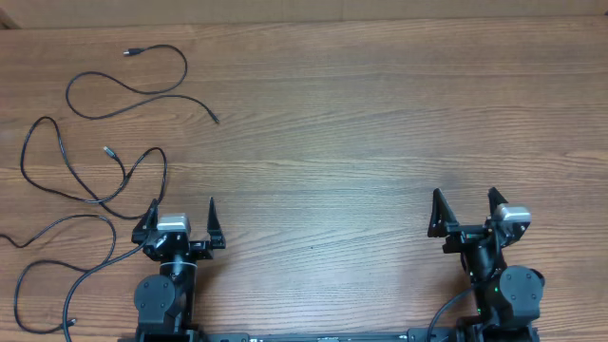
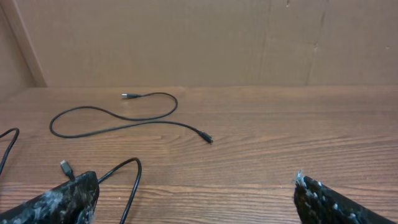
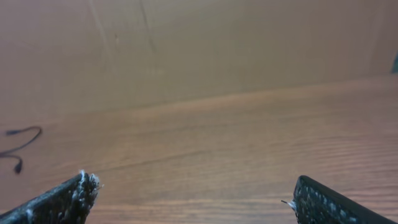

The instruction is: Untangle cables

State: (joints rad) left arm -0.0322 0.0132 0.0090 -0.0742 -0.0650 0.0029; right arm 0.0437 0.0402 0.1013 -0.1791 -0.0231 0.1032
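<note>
Wide open and empty at the left gripper (image 1: pixel 181 204), raised above the near edge of the table (image 1: pixel 332 142). Likewise spread wide and holding nothing at the right gripper (image 1: pixel 465 195), well apart on the other side. Just beside the left gripper, cables (image 1: pixel 95 199) crossing in loose loops. Farther back, a third cable (image 1: pixel 183 68) lying alone in an S-curve, apart from the rest.

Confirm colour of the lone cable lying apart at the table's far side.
The cable is plain black; left wrist view shows it best.
</note>
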